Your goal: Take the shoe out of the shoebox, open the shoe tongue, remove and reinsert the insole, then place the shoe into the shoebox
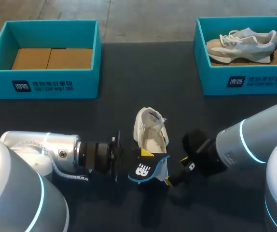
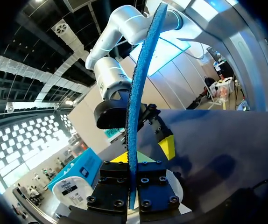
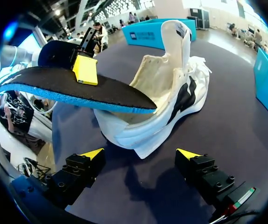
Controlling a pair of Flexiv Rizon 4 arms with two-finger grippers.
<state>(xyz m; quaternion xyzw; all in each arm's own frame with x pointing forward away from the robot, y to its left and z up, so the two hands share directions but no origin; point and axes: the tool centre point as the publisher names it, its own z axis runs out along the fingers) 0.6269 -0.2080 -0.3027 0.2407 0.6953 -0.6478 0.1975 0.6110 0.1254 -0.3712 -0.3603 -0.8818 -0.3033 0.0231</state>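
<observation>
On the dark table [image 1: 143, 72], two teal boxes at the far edge, well apart: left shoebox [image 1: 51, 84] with only cardboard [image 1: 51, 58] inside, right shoebox [image 1: 254, 82] with a second shoe [image 1: 242, 46]. Between the arms, out on the table, the white shoe [image 1: 150, 133], upright, tongue [image 3: 179, 39] lifted. Probably mid insole step: blue-backed insole [image 3: 78, 91] with its front end at the shoe's opening, the rest outside; coming out or going in, impossible to tell. Clenched on the insole's rear part, the left gripper [image 2: 138, 154]. Spread wide and empty just behind the heel, the right gripper [image 3: 141, 154]. Next, likely: steady the shoe and keep the insole lined up with the opening.
</observation>
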